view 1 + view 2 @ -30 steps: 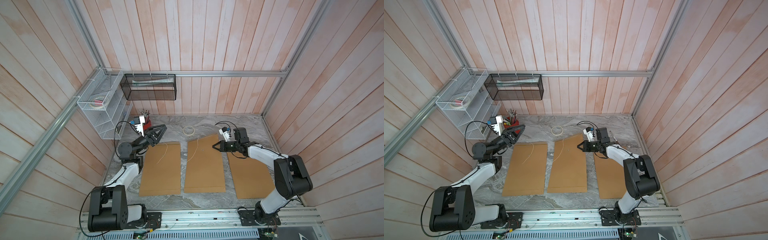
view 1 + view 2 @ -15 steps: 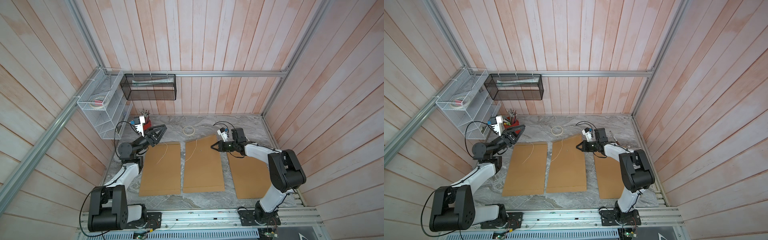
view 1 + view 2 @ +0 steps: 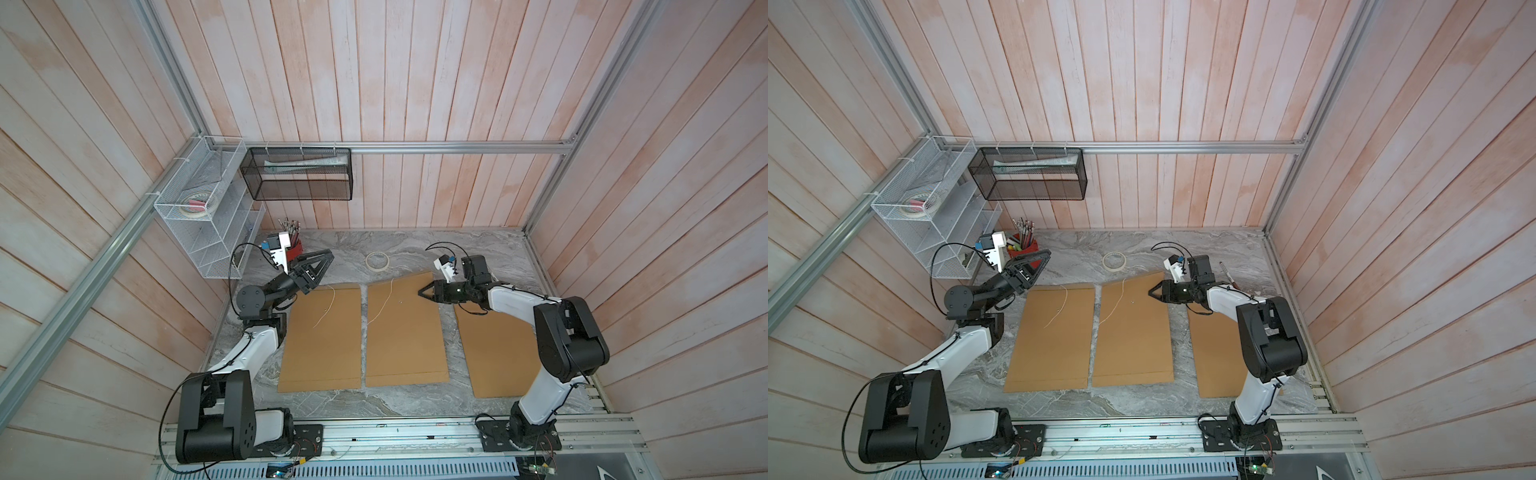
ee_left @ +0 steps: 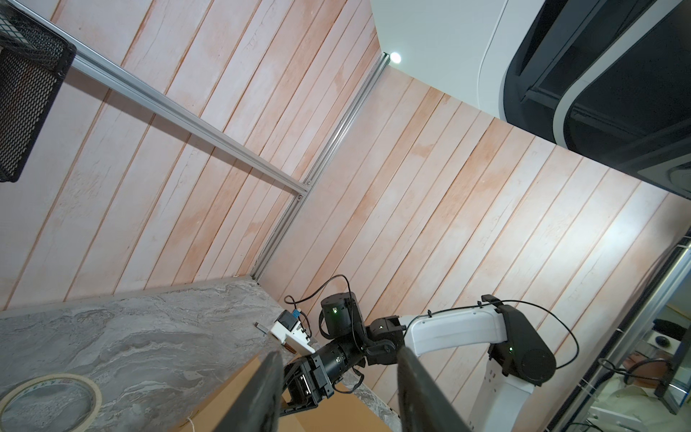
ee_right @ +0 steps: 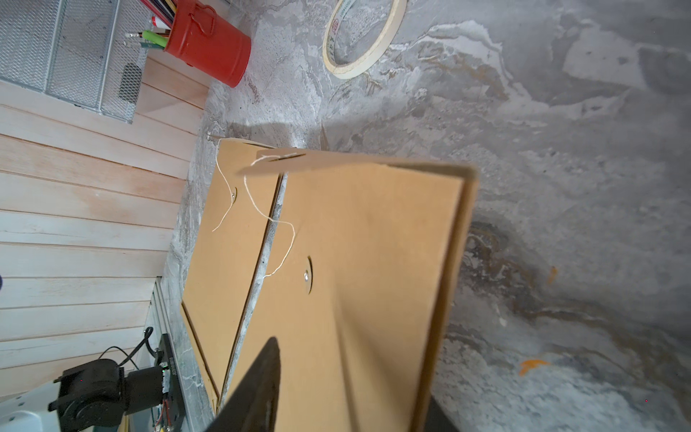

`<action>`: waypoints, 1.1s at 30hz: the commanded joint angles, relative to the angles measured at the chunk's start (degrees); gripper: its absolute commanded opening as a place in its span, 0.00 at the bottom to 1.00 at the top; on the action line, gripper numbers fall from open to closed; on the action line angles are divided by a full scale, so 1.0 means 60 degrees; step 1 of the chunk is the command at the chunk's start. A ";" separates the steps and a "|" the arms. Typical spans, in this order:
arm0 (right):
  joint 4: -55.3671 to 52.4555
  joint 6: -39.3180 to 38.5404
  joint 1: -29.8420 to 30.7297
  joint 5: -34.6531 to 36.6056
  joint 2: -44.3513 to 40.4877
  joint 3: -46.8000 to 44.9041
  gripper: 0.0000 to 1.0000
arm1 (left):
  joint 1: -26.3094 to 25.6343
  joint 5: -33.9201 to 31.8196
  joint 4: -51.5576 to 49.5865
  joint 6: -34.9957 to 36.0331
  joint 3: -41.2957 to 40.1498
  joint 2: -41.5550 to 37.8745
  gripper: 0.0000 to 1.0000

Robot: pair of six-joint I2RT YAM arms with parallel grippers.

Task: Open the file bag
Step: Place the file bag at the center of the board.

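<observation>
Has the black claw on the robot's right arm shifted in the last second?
Yes, slightly. The right gripper has crept further over the middle brown paper file bag, toward the left arm, judged against the cream tape roll.

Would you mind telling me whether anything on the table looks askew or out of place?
Yes: the middle file bag has its flap lifted and slanting near the right gripper, and its string trails loose across it, whereas the left file bag lies flat.
</observation>
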 commanded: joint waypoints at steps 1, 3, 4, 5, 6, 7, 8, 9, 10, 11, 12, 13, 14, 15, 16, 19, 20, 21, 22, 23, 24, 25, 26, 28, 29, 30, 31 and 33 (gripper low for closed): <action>-0.0178 0.0056 -0.0012 0.0363 0.0054 0.0328 0.53 | 0.0013 0.0088 0.0160 0.0038 -0.0094 0.0008 0.52; -0.0517 0.0054 -0.0020 0.0877 0.0097 0.0513 0.55 | 0.0012 0.0089 0.0176 0.0016 -0.0082 0.0061 0.51; -0.0791 0.0026 -0.0014 0.1332 0.0099 0.0628 0.55 | 0.0011 0.0087 0.0177 0.0005 -0.0078 0.0081 0.52; -0.1004 0.0006 -0.0007 0.1715 0.0084 0.0710 0.56 | 0.0011 0.0088 0.0190 0.0001 -0.0076 0.0122 0.51; -0.1284 0.0006 -0.0031 0.2124 0.0062 0.0817 0.57 | 0.0011 0.0077 0.0190 0.0001 -0.0053 0.0155 0.51; -0.1578 -0.0026 -0.0054 0.2545 0.0021 0.0928 0.58 | 0.0011 0.0076 0.0146 0.0009 -0.0017 0.0196 0.51; -0.1833 -0.0051 -0.0063 0.2908 -0.0024 0.1039 0.58 | 0.0011 0.0074 0.0091 0.0029 0.0016 0.0249 0.52; -0.2180 -0.0067 -0.0095 0.3362 -0.0094 0.1161 0.60 | 0.0004 0.0077 -0.0024 0.0077 0.0077 0.0297 0.52; -0.2379 -0.0081 -0.0099 0.3819 -0.0191 0.1231 0.62 | -0.0016 0.0088 -0.0192 0.0163 0.0148 0.0351 0.52; -0.2479 -0.0069 -0.0134 0.4177 -0.0305 0.1239 0.62 | -0.0039 0.0071 -0.0354 0.0257 0.0185 0.0383 0.52; -0.2527 -0.0024 -0.0164 0.4503 -0.0465 0.1200 0.62 | -0.0096 0.0018 -0.0672 0.0442 0.0243 0.0404 0.52; -0.2553 0.0020 -0.0202 0.4818 -0.0636 0.1155 0.63 | -0.0200 -0.0051 -0.1044 0.0694 0.0300 0.0391 0.52; -0.2575 0.0069 -0.0267 0.5050 -0.0787 0.1114 0.63 | -0.0327 -0.0161 -0.1469 0.0978 0.0355 0.0380 0.53; -0.2528 0.0151 -0.0307 0.5259 -0.0988 0.0998 0.64 | -0.0527 -0.0336 -0.2115 0.1388 0.0442 0.0342 0.53; -0.2446 0.0257 -0.0361 0.5407 -0.1187 0.0855 0.64 | -0.0797 -0.0572 -0.2852 0.1877 0.0558 0.0283 0.54; -0.2265 0.0591 -0.0697 0.5681 -0.1793 0.0369 0.65 | -0.1943 -0.1504 -0.5047 0.3280 0.1009 0.0241 0.58; -0.2192 0.0707 -0.0835 0.5720 -0.1979 0.0208 0.65 | -0.2342 -0.1824 -0.5573 0.3561 0.1154 0.0271 0.60; -0.2115 0.0826 -0.1018 0.5724 -0.2185 0.0000 0.66 | -0.2789 -0.2194 -0.6005 0.3753 0.1277 0.0360 0.63; -0.2064 0.0901 -0.1196 0.5725 -0.2389 -0.0199 0.66 | -0.3217 -0.2479 -0.6300 0.3820 0.1370 0.0503 0.65; -0.2063 0.0952 -0.1334 0.5735 -0.2533 -0.0319 0.67 | -0.3561 -0.2740 -0.6438 0.3804 0.1416 0.0641 0.67; -0.2090 0.1006 -0.1491 0.5750 -0.2704 -0.0455 0.68 | -0.3936 -0.3039 -0.6561 0.3708 0.1444 0.0823 0.69; -0.2148 0.1030 -0.1630 0.5727 -0.2831 -0.0565 0.69 | -0.4315 -0.3301 -0.6647 0.3605 0.1488 0.1031 0.72; -0.2224 0.1044 -0.1747 0.5730 -0.2955 -0.0632 0.69 | -0.4627 -0.3512 -0.6722 0.3517 0.1505 0.1224 0.73; -0.2391 0.1109 -0.2023 0.5784 -0.3184 -0.0855 0.70 | -0.5340 -0.3908 -0.6845 0.3346 0.1668 0.1813 0.76; -0.2399 0.1154 -0.2154 0.5762 -0.3276 -0.0972 0.71 | -0.5599 -0.3992 -0.6841 0.3250 0.1769 0.2086 0.77; -0.2386 0.1215 -0.2309 0.5740 -0.3390 -0.1110 0.71 | -0.5881 -0.4052 -0.6748 0.3076 0.1866 0.2418 0.78; -0.2392 0.1257 -0.2415 0.5747 -0.3477 -0.1221 0.72 | -0.6095 -0.4098 -0.6603 0.2907 0.1946 0.2701 0.79; -0.2370 0.1335 -0.2707 0.5819 -0.3671 -0.1425 0.73 | -0.6496 -0.4116 -0.6404 0.2541 0.2225 0.3371 0.81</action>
